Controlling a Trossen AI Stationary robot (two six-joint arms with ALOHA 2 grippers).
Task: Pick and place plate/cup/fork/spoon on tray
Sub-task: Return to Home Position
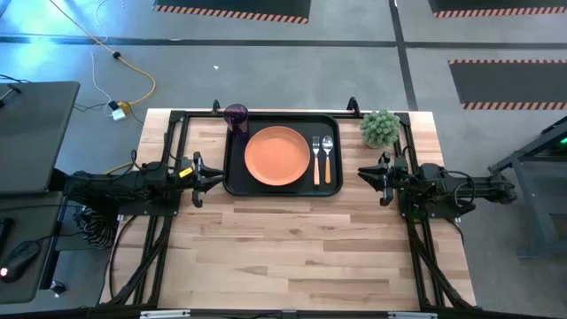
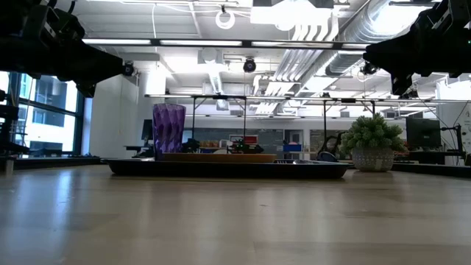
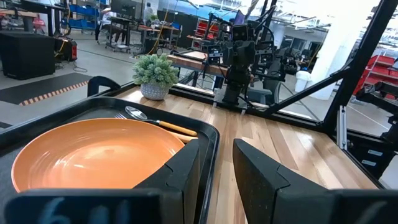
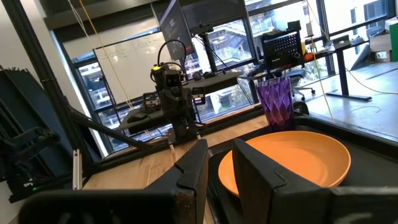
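Observation:
The black tray (image 1: 232,168) lies at the table's far middle. On it rest the orange plate (image 1: 277,156), the purple cup (image 1: 236,115) upright at its far left corner, and the fork (image 1: 316,159) and the spoon (image 1: 327,158) side by side right of the plate. My left gripper (image 1: 200,180) hangs by the tray's left edge, its fingers a little apart and empty. My right gripper (image 1: 379,180) hangs right of the tray, its fingers a little apart and empty. The plate also shows in the left wrist view (image 3: 93,155) and the right wrist view (image 4: 292,155).
A small potted plant (image 1: 381,128) stands at the table's far right, behind my right gripper. Black frame bars (image 1: 177,124) run along the table's left, right and far edges. The wooden table top (image 1: 283,248) stretches bare in front of the tray.

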